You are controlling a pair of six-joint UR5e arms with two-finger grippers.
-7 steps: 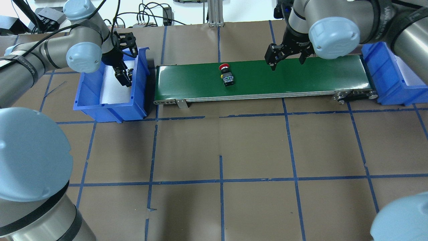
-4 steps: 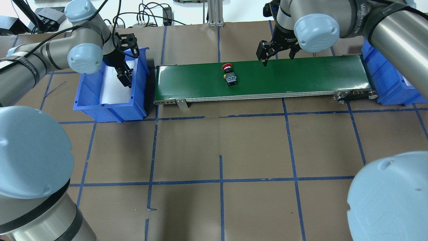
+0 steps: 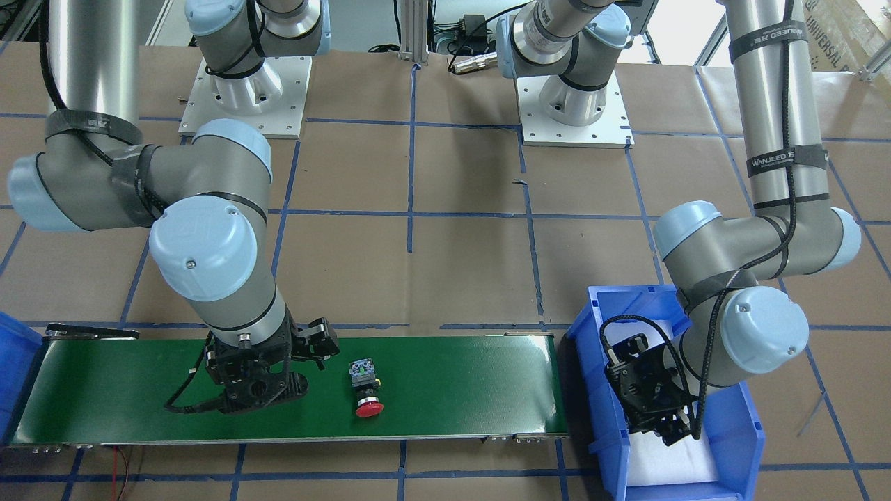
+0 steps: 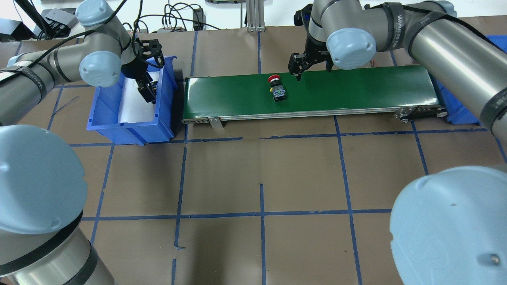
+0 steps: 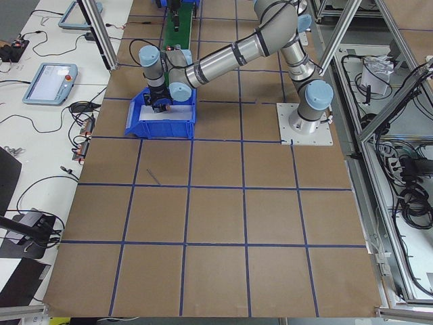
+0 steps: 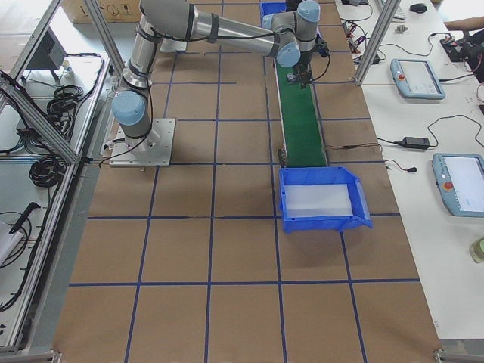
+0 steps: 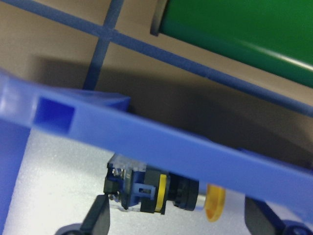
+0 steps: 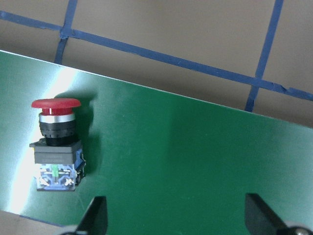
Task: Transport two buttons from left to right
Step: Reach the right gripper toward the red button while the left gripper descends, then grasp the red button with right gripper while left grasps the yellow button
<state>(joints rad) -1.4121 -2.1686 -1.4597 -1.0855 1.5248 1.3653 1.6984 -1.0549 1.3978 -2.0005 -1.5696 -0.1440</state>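
Broadly, the bench point(image 4: 261, 170) carries a long green belt point(image 4: 356, 87) with a blue bin at either end. The left bin point(image 4: 130, 132) is the source and the right bin point(image 6: 321, 224) is where both buttons should end up.

My left end effector point(image 7: 180, 220) is down inside the left bin. Its fingers are spread wide and grip nothing. My right end effector point(image 8: 178, 223) hangs over the belt, just as wide and just as empty.

The red button point(image 4: 277, 89) lies on its side about midway along the belt, cap toward the far edge. In my right wrist view it sits off to one side of the gap, not between the fingers. As I judge it, I should slide across until the black barrel is centred, then come down and close on the barrel or the grey block. The cap overhangs and would slip.

The yellow button point(image 7: 156, 188) lies on the bin's white floor, close under the wall nearest the belt. It is between my left fingers, and one tip is just beside its rear block. I'd lower squarely, mind that wall, and close gently so the button doesn't roll.
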